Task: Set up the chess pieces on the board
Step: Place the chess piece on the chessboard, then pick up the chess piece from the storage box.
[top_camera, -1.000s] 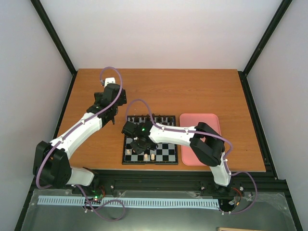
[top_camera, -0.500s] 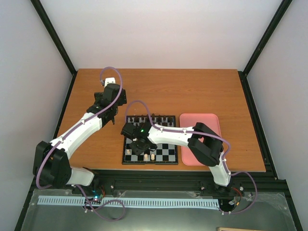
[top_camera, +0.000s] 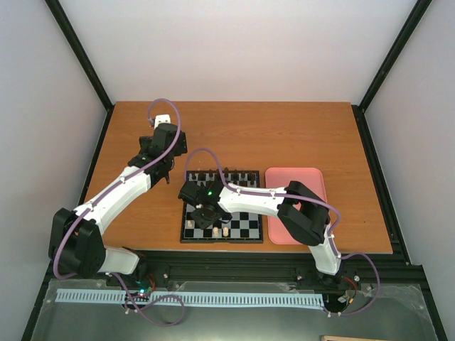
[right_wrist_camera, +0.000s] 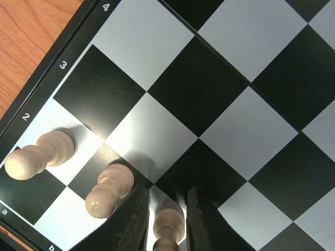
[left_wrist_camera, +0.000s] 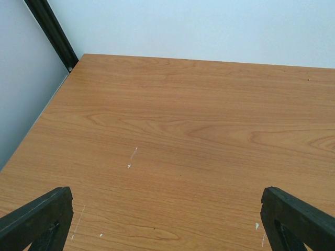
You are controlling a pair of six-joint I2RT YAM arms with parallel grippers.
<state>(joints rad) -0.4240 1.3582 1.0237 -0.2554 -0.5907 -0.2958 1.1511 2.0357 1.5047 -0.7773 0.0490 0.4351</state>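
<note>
Only the right arm's elbow has edged toward the board [top_camera: 245,226]; the right gripper [right_wrist_camera: 168,191] straddles a pale pawn [right_wrist_camera: 168,226] in the board's near-left corner beside two placed pawns [right_wrist_camera: 107,191], grip or release unclear. It should probably open fully and rise straight, sparing the neighbours. The left gripper [left_wrist_camera: 165,194] gapes over the wooden table [left_wrist_camera: 183,120] left of the board, pale walls [left_wrist_camera: 209,26] behind

Board [top_camera: 245,226]: one. Pale chess pieces [right_wrist_camera: 110,189]: three counted at the wrist, one between the fingers of the right gripper [right_wrist_camera: 168,196], two just to its left; full total not countable from overhead. Dark pieces [top_camera: 213,175]: two rows beyond the gripper, number unreadable. Pink tray [top_camera: 276,222]: one.
</note>
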